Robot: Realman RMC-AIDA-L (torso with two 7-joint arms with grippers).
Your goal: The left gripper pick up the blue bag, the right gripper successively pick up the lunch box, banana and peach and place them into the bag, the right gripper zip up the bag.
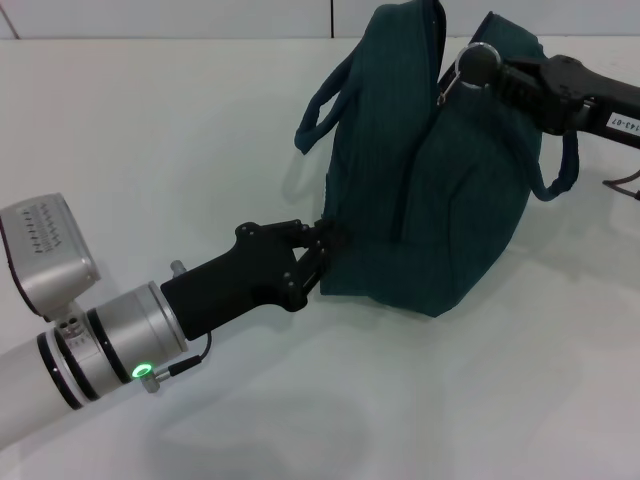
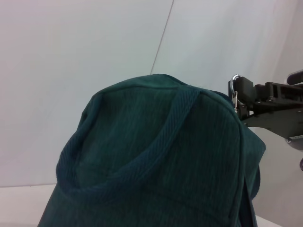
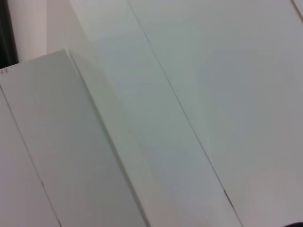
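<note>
From the head view: standing on the white table (image 1: 150, 130), the blue bag (image 1: 440, 190), top still open at its far end, so zipping judged not yet done. Clamped on the bag's lower near corner, the left gripper (image 1: 322, 252), fingers pinched shut on the fabric. At the bag's top far end, the right gripper (image 1: 478, 65), closed on the metal ring pull (image 1: 452, 76) of the zipper. Likely trouble from here: pulling on past the end of the zipper track, dragging the bag over or tearing it from the left pinch; or the ring slipping out of the fingertips under a skewed pull. No lunch box, banana or peach visible; presumably inside, though hidden. From the left wrist view: filling the frame just ahead, the bag's end with a loop handle (image 2: 156, 142) draped across it; beyond its top edge, the right gripper (image 2: 239, 97) gripping the ring. From the right wrist view: only white panels, nothing of bag or fingers.
</note>
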